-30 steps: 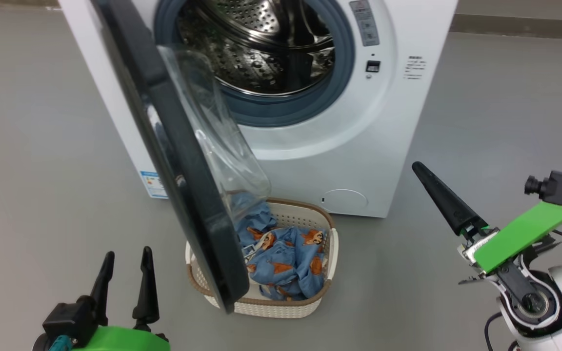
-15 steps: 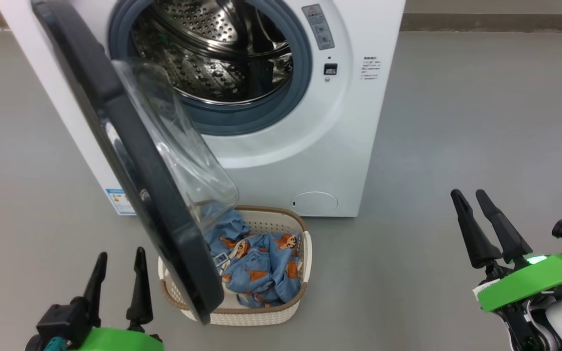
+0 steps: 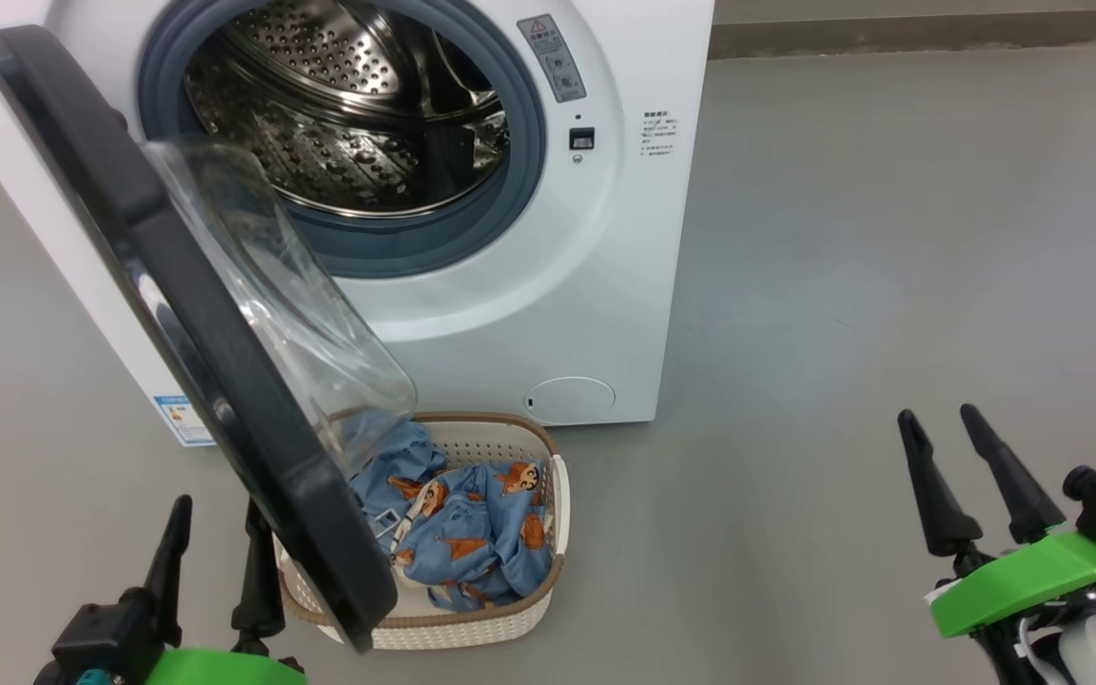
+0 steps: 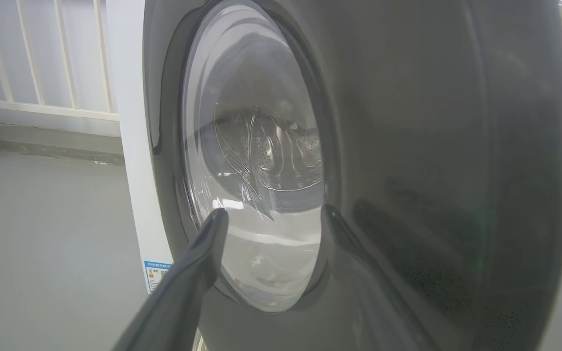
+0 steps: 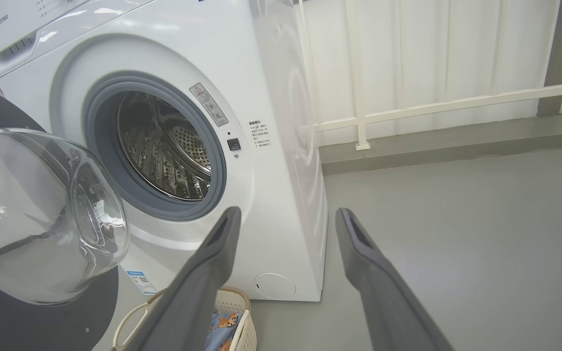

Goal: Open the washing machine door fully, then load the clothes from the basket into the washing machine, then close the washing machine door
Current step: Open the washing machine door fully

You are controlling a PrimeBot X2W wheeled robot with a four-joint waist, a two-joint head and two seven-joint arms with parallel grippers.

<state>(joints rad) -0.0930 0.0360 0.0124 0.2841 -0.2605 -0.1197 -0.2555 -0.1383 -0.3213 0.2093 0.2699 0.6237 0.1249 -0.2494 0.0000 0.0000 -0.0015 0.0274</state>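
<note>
Laundry corner, maybe a home balcony: washing machine [image 5: 261,63] at 10 o'clock, bare grey floor [image 5: 481,234] at 4 o'clock, white railing [image 5: 456,105] at 1 o'clock.

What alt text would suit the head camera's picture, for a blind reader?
A white washing machine stands with its round black-rimmed door swung open over a cream basket of light-blue printed clothes on a grey floor. Two open claws point up from the bottom corners: the left claw beside the door's lower edge, the right claw over bare floor.
</note>
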